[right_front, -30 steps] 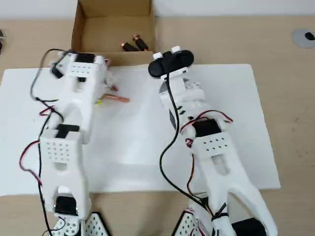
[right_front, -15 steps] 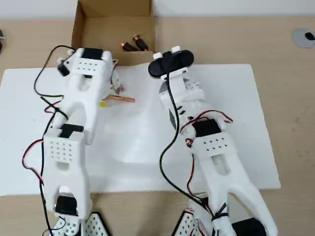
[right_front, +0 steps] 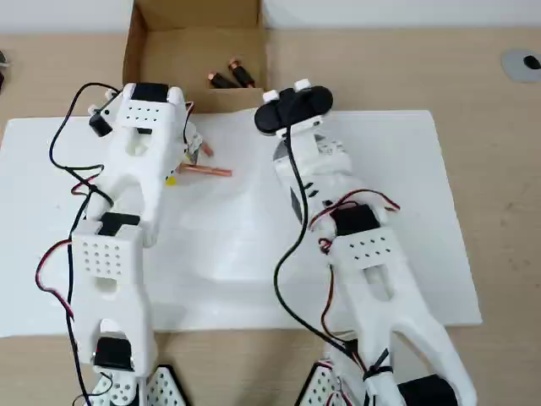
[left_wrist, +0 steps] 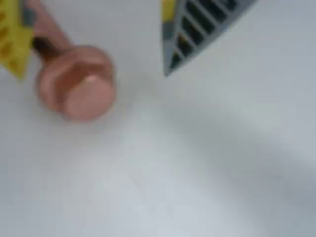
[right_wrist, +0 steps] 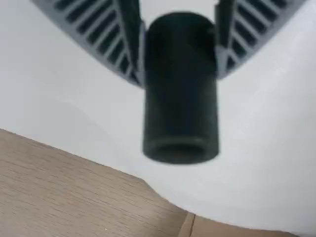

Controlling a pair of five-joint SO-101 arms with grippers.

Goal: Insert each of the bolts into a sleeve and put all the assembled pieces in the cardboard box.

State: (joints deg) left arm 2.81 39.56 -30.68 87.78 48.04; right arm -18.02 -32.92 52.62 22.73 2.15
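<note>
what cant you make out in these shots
High view: the wrist camera covers the right gripper and its sleeve.
High view: the two pieces in the cardboard box are too small to tell bolt from sleeve; the box's far end is cut off by the edge.
Left wrist view: the bolt is blurred; a yellow finger hides part of its shank.

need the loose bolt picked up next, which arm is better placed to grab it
Left. The left gripper is open and right beside the bolt on the white sheet. The right gripper is shut on a black sleeve, so it has no free grip.
</note>
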